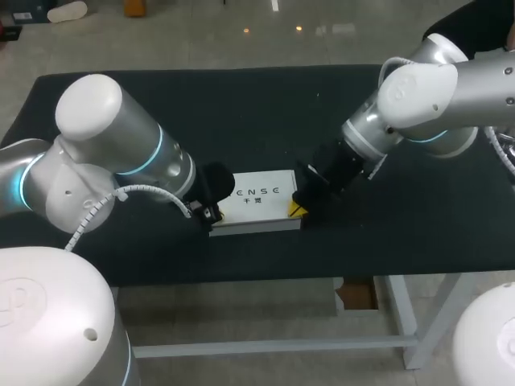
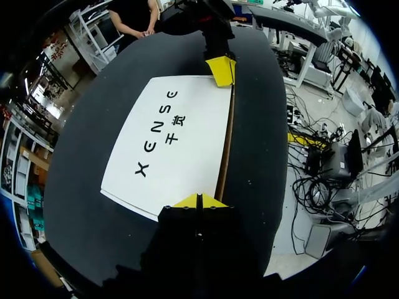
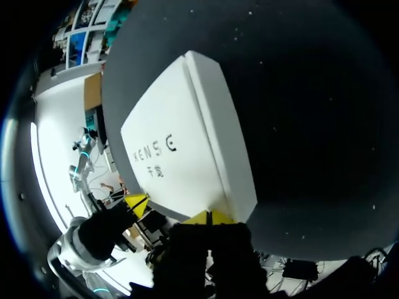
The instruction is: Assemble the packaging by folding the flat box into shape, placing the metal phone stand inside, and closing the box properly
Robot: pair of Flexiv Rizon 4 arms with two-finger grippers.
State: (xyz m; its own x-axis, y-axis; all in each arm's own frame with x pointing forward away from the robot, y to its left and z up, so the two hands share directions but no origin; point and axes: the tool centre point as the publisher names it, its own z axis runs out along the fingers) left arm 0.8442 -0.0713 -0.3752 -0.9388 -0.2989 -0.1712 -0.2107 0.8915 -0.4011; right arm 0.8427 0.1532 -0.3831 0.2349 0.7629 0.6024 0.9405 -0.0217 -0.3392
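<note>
Table draped in black point(image 1: 241, 104) carries a white rectangular cardboard box with black lettering point(image 1: 257, 201) near its middle in the head view. The left end effector point(image 1: 208, 213) meets the box's left end, and the right end effector point(image 1: 296, 209) meets its near right corner.

In the left wrist view, the left end effector's yellow tips are pressed together at the box's edge.

In the right wrist view, the right end effector's tips are likewise pressed together against the box's corner.

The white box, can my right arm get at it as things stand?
Probably yes. The right gripper sits at the near end of the white box, its shut tips seemingly touching a corner, with nothing between. The left gripper is at the opposite end, out of its way.
</note>
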